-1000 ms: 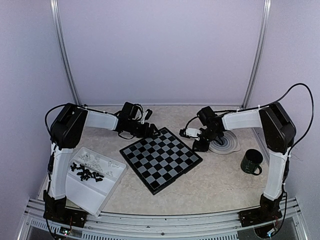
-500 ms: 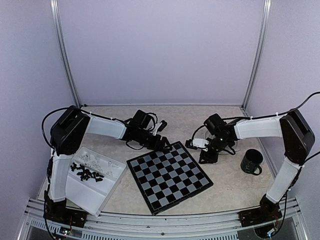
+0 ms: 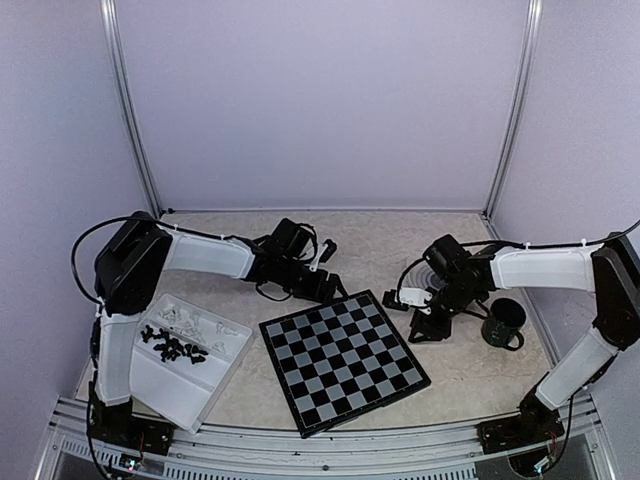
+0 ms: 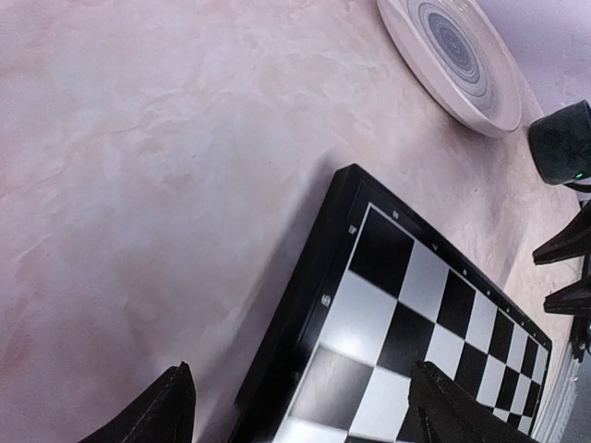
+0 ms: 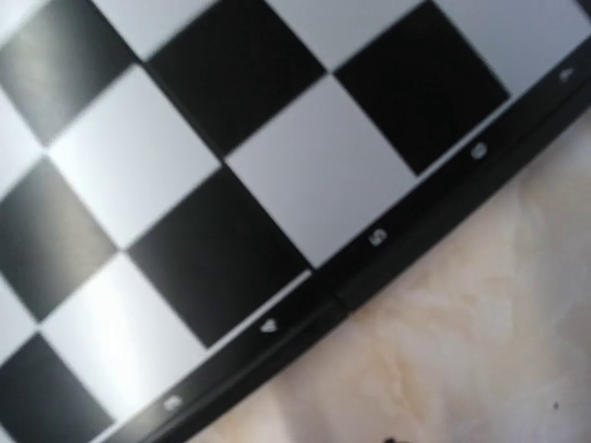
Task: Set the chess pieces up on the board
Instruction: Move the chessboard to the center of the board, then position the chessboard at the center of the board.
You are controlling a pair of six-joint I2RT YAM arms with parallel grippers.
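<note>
A: What has changed on the desk [image 3: 470, 385]?
B: The board [image 3: 343, 358] has slid nearer and turned; it lies bare between both hands.
A: The tray [image 3: 170, 388]?
B: Unmoved, well to the left of the left hand [image 3: 326, 287], whose fingers stand spread, straddling the board's far edge. The right hand [image 3: 424, 326] sits at its right edge, partly open.
A: And the pieces [image 3: 175, 345]?
B: All in the tray; placing can likely begin.

Lilac walls [image 3: 320, 100], beige marbled tabletop [image 3: 470, 375], metal posts [image 3: 125, 110]

One board [image 3: 343, 358], one tray [image 3: 185, 395], one mug [image 3: 503, 324], one plate [image 4: 457, 55]
</note>
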